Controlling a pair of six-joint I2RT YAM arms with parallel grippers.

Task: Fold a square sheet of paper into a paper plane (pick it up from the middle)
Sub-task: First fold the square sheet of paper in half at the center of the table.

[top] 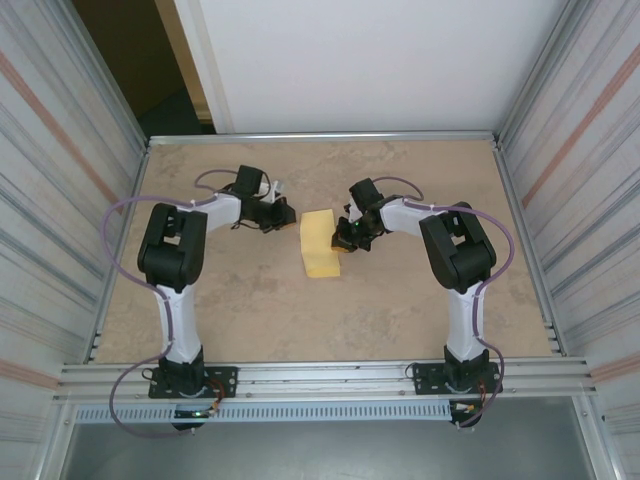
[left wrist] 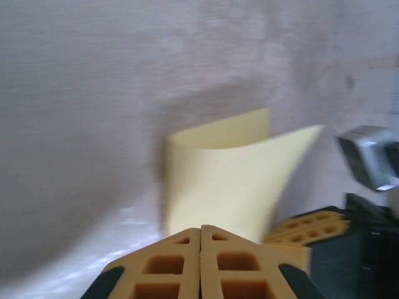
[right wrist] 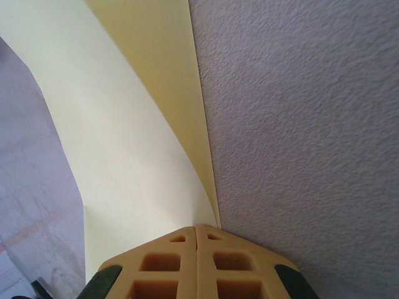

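Observation:
The square sheet of paper point(top: 320, 244) lies mid-table, bent over on itself so one half arches above the other. My right gripper point(top: 346, 237) is at its right edge. In the right wrist view its jaws point(right wrist: 196, 227) are shut with the curved upper layer of the sheet point(right wrist: 124, 124) running into the tips, and the flat layer lies on the table beside it. My left gripper point(top: 290, 215) sits just left of the sheet's far corner. In the left wrist view its jaws point(left wrist: 200, 229) are shut with nothing visibly between them, and the bowed sheet point(left wrist: 224, 180) stands just past the tips. The right gripper's fingers point(left wrist: 305, 225) show there at the sheet's right.
The beige table point(top: 250, 300) is fenced by aluminium rails, with the front rail point(top: 320, 375) at the arm bases. Corrugated walls rise on the left point(top: 60, 200) and right point(top: 585, 200). A white panel point(top: 350, 60) stands behind the far edge.

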